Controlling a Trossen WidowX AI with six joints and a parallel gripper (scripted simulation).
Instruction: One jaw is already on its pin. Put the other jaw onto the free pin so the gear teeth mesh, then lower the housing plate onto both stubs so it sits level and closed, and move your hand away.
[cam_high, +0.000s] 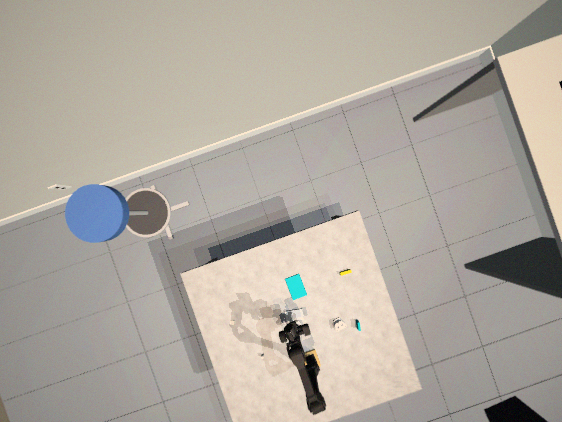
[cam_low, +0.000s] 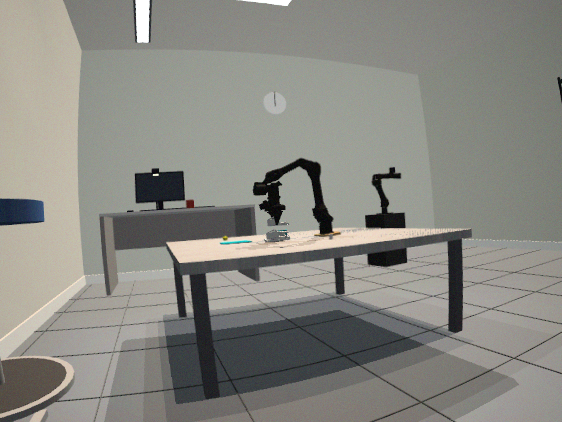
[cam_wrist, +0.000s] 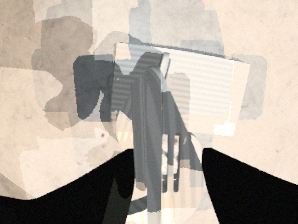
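The gripper (cam_low: 277, 223) (cam_wrist: 169, 150) points down and is shut on a grey-white slotted part (cam_wrist: 146, 130). The part runs lengthwise between the black fingers in the wrist view; whether it is the loose jaw or the housing plate I cannot tell. The pale base assembly (cam_low: 276, 236) (cam_wrist: 207, 95) sits on the table below. The exterior view shows a small gap between it and the held part. In the wrist view the held part's far end overlaps the base's ribbed face. The pins, the gear teeth and the mounted jaw cannot be made out.
A cyan rectangle (cam_high: 296, 286) (cam_low: 236, 242) lies just beyond the base. A yellow piece (cam_high: 345, 272), a small white part (cam_high: 339, 324) and a cyan-and-black piece (cam_high: 358, 325) lie to the right in the top view. The arm's mount (cam_high: 312, 359) stands behind the gripper on the table (cam_high: 380, 370).
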